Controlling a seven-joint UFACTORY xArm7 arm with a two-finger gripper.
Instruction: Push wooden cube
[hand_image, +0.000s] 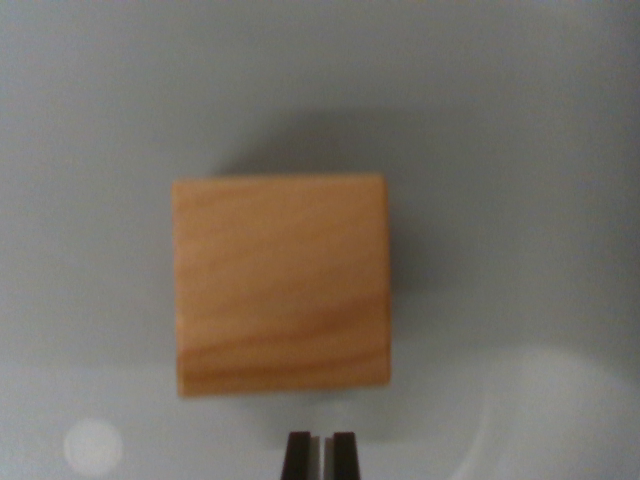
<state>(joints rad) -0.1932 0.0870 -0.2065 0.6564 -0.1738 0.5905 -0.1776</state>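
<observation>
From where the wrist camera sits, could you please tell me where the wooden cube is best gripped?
Grip the wooden cube across its two flat, parallel side faces, at the wrist view's left and right, coming straight down from above. It sits square to the view on the grey surface. The gripper looks nearly closed and would probably need opening first.

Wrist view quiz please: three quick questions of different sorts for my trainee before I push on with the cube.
1. True or false: the gripper has its fingers spread wide around the wooden cube.
2. Multiple choice: where does the cube sit in the wrist view? A) roughly centred, above the fingertips B) far corner on the wrist view's right C) out of frame
3. Fill in: the cube rests on a plain ____ surface.

Key
1. False: the fingers stand close together, only a thin gap between them, below the cube with a strip of surface between.
2. A
3. grey
</observation>
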